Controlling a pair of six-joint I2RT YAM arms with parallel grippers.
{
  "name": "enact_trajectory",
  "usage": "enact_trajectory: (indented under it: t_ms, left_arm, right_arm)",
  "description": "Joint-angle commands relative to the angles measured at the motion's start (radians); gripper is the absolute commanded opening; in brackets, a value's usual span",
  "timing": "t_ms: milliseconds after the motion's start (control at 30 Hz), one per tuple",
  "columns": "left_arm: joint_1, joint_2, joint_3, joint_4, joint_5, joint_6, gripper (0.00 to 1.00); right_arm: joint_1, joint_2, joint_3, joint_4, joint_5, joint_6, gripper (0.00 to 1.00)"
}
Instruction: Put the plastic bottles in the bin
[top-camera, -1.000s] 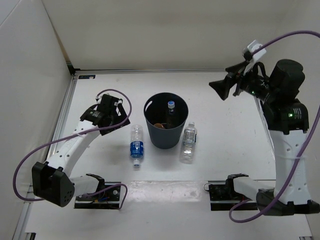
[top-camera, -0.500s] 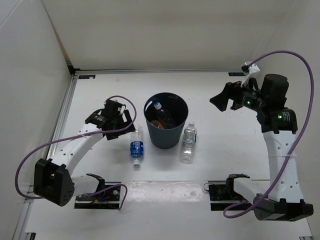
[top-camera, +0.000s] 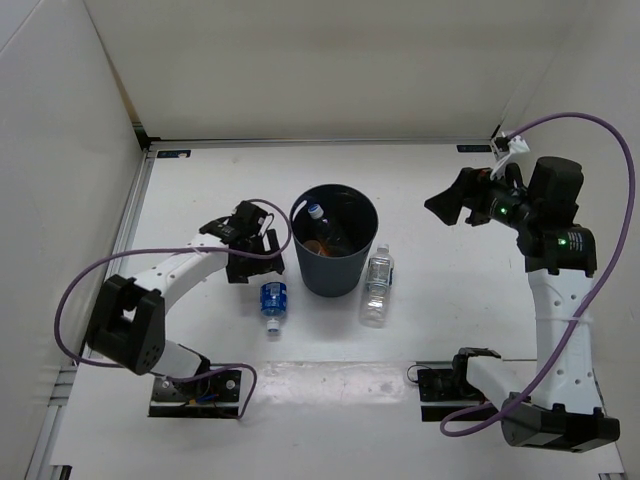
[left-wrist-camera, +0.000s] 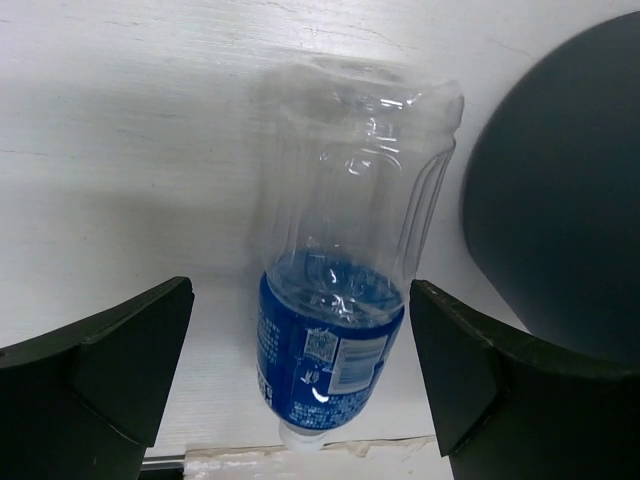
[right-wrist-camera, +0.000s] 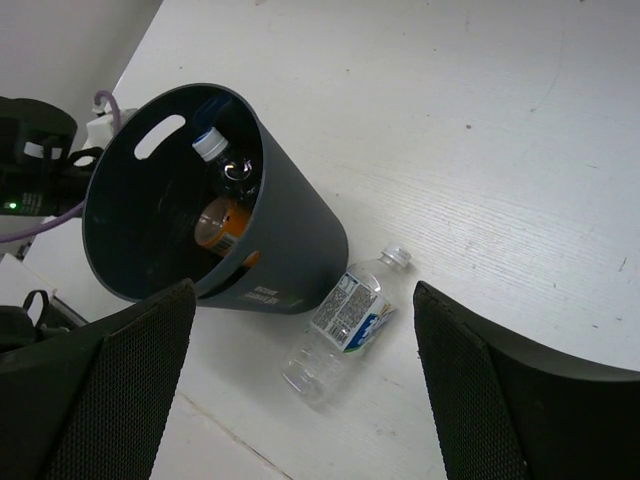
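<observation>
Peeking into the bin (top-camera: 333, 262) first: two bottles are in it, an orange bottle (right-wrist-camera: 222, 226) lying low against the wall and a clear bottle (right-wrist-camera: 218, 152) with a white cap leaning up beside it, cap near the rim. The bin stands upright mid-bench (top-camera: 460, 310). The other two bottles are out on the bench. The blue-label bottle (left-wrist-camera: 335, 300) lies flat just left of the bin, cap pointing at the near edge, base toward the back. The left jaws are spread wide and sit low over it, one on each side of the label end, with a gap of bare bench showing on both sides in the left wrist view, so they're straddling it, not touching or gripping it. From the top view they cover the bottle's base end, right next to the bin wall. The grey-label bottle (top-camera: 377, 288) lies flat just right of the bin, cap pointing away from the arms; can't tell if it actually touches the bin. The right jaws are also wide apart with nothing in them, held up high off to the right, well away from that bottle and the bin.
</observation>
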Motion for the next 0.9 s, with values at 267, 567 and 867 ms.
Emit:
enact_trajectory:
  t_ms: [267, 567, 867]
  left_arm:
    - [-0.006, 0.218, 0.138, -0.035, 0.080, 0.047, 0.97]
    - [-0.006, 0.187, 0.109, -0.039, 0.090, 0.036, 0.74]
    - [-0.004, 0.001, 0.155, -0.203, -0.096, 0.021, 0.42]
  right_arm:
    - [-0.060, -0.042, -0.002, -0.012, -0.027, 0.053, 0.90]
    - [-0.069, -0.075, -0.029, -0.034, -0.022, 0.058, 0.90]
    - [-0.095, -0.097, -0.054, -0.035, -0.021, 0.065, 0.90]
